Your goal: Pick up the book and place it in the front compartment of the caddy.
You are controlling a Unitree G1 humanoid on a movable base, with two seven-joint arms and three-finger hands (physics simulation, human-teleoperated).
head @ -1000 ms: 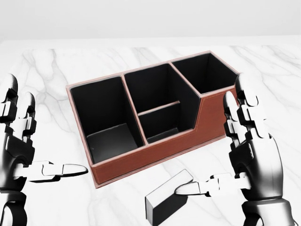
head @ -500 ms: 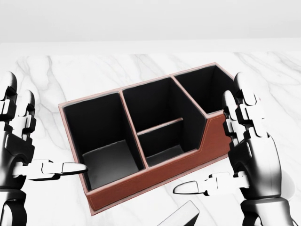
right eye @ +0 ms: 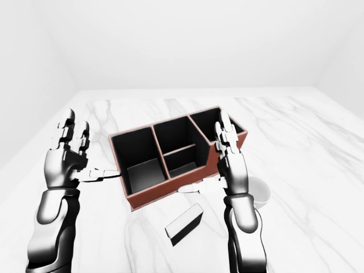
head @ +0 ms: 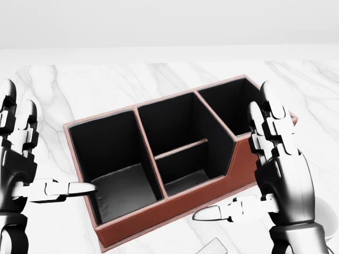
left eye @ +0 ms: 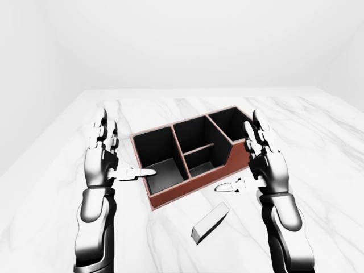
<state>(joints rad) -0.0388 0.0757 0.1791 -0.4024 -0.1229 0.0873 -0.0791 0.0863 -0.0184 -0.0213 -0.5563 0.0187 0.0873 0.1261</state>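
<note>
The book (left eye: 210, 222) lies flat on the marble bench (left eye: 318, 142), its long axis running diagonally from lower left to upper right in the left-eye view, one short end turned toward the caddy (left eye: 190, 154). It rests just below the caddy's long brown wall, apart from it, toward the near edge of the bench.

Against the head view of half a second ago, the whole picture has shifted: the caddy sits lower and larger, and only a corner of the book (head: 213, 247) is left at the bottom edge, so the camera is taken to have moved rather than the things.

The book is seen below and slightly left of the right robot hand (left eye: 267, 165), untouched by it; the thumb points left above the book's upper end. Both hands are spread, fingers upright, gripping nothing. The left robot hand (left eye: 105, 156) is held at the caddy's left end, its thumb reaching over the leftmost compartment. A white cup (right eye: 259, 192) stands just right of the right forearm in the right-eye view.
</note>
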